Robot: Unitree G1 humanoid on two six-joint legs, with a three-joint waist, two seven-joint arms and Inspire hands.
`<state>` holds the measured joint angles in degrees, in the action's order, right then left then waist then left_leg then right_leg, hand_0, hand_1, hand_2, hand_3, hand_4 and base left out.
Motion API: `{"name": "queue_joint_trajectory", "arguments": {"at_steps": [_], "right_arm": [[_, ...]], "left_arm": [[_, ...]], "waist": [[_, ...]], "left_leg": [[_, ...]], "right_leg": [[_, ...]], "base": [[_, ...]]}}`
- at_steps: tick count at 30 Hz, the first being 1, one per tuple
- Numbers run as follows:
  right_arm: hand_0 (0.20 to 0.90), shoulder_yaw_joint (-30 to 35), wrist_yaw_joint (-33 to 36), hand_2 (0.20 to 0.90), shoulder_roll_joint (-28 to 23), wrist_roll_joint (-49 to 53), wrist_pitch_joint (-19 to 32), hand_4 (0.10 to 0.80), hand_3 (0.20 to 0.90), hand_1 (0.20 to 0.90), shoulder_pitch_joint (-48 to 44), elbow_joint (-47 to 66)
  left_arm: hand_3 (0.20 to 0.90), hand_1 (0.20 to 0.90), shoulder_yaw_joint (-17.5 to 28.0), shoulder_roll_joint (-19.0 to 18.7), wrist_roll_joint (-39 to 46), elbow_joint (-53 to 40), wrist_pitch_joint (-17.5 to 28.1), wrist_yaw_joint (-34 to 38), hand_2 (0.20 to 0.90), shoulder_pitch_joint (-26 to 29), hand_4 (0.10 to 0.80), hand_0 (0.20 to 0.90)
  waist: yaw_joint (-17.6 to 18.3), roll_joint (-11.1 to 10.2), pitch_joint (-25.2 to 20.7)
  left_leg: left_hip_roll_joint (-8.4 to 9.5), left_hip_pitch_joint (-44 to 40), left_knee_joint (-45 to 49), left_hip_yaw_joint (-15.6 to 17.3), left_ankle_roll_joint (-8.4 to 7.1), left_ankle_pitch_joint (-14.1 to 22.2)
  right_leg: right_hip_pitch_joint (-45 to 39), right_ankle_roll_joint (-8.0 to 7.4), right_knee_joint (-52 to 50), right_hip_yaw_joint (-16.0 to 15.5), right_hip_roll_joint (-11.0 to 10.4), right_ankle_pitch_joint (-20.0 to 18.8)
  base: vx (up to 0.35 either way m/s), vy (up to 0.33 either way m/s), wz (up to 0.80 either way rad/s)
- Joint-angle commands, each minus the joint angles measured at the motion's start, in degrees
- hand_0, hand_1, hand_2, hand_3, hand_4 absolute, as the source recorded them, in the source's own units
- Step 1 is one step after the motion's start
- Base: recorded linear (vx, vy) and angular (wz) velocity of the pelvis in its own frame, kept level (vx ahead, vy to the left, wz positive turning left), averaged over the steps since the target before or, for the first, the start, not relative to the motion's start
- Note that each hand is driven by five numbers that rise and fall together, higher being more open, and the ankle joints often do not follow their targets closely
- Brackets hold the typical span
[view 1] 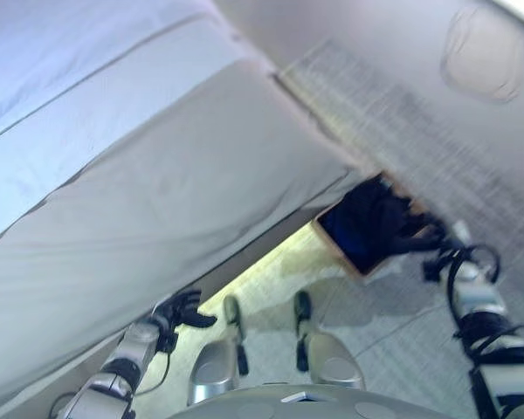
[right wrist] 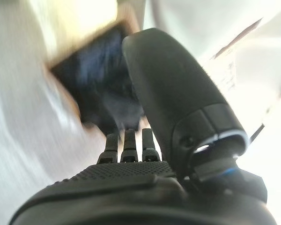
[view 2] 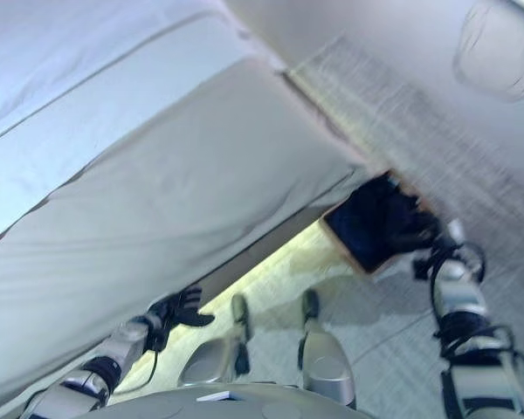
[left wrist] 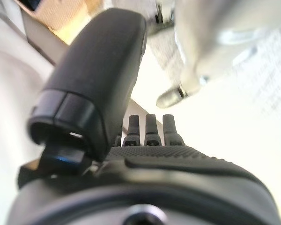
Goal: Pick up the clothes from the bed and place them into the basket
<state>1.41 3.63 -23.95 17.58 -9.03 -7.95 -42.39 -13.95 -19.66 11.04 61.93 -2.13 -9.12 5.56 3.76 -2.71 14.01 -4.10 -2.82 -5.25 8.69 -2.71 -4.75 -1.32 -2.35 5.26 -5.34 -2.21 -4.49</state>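
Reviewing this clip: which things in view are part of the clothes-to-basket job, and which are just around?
Part of the job:
bed
basket on the floor by the bed's corner
dark clothes in the basket
right hand at the basket's edge
left hand open, low beside the bed

Just around:
grey rug beyond the basket
tiled floor

The bed (view 1: 157, 175) fills the left and centre; the basket (view 1: 336, 249) stands on the floor (view 1: 393, 323) just off its right corner, clothes (view 1: 371, 223) inside; the right robot hand (view 1: 424, 237) is at the basket's right edge; the left robot hand (view 1: 182, 310) is beside the bed's near edge.
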Motion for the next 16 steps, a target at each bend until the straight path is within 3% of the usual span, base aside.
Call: {"name": "queue_joint_trajectory", "arguments": {"at_steps": [1, 3, 6, 10, 16], "right_arm": [[0.900, -2.6, -6.3, 0.900, 2.0, 1.0, 6.6, 0.800, 0.900, 0.900, 4.1, -7.0], [0.900, -5.0, -9.0, 0.900, 4.7, -6.2, 9.7, 0.800, 0.900, 0.900, 5.1, -14.6], [0.900, -8.2, -6.4, 0.900, 6.7, -11.7, 11.4, 0.800, 0.900, 0.900, 5.1, -21.6], [0.900, -8.8, -4.4, 0.900, 8.2, -11.7, 10.5, 0.800, 0.900, 0.900, 4.9, -26.3], [0.900, -8.8, -7.3, 0.900, 9.9, -11.3, 15.7, 0.800, 0.900, 0.900, 6.1, -28.3]], "left_arm": [[0.900, 0.900, 0.8, 2.9, -0.9, 5.4, 3.1, -1.6, 0.900, 0.5, 0.800, 0.900], [0.900, 0.900, 1.0, 3.7, -0.6, 7.3, 3.4, -3.1, 0.900, 0.5, 0.800, 0.900], [0.900, 0.900, 1.2, 4.1, -1.6, 8.8, 2.3, -5.3, 0.900, 0.9, 0.800, 0.900], [0.900, 0.900, 1.3, 4.4, -2.1, 10.4, 2.2, -6.2, 0.900, 0.6, 0.800, 0.900], [0.900, 0.900, 2.9, 4.3, -1.4, 10.9, 2.5, -5.3, 0.900, -0.6, 0.800, 0.900]], "waist": [[0.6, 1.0, -7.2], [0.2, 1.2, -8.0], [-0.5, 1.3, -9.2], [-0.9, 2.0, -9.9], [-0.4, 3.4, -10.3]], "left_leg": [[2.00, -3.2, 0.4, 0.9, 1.65, 6.0], [2.30, -4.3, 0.2, 0.1, 2.07, 6.5], [2.68, -4.4, 0.2, -1.2, 2.25, 6.7], [3.14, -5.1, 0.2, -2.0, 2.77, 7.2], [3.94, -6.0, 0.2, -2.6, 3.69, 7.6]], "right_leg": [[-0.6, -0.07, -4.6, -1.4, 0.1, 4.2], [-2.4, -0.09, -4.9, -1.4, 0.2, 4.9], [-3.6, -0.25, -4.8, -2.0, 0.1, 5.3], [-4.7, -0.34, -4.9, -2.0, -0.3, 5.9], [-5.4, -0.29, -5.3, -0.4, -0.5, 6.4]], "base": [[0.106, 0.142, -0.01], [0.076, 0.131, 0.03], [0.033, 0.085, 0.12], [0.007, 0.078, 0.07], [-0.003, 0.074, 0.05]]}}
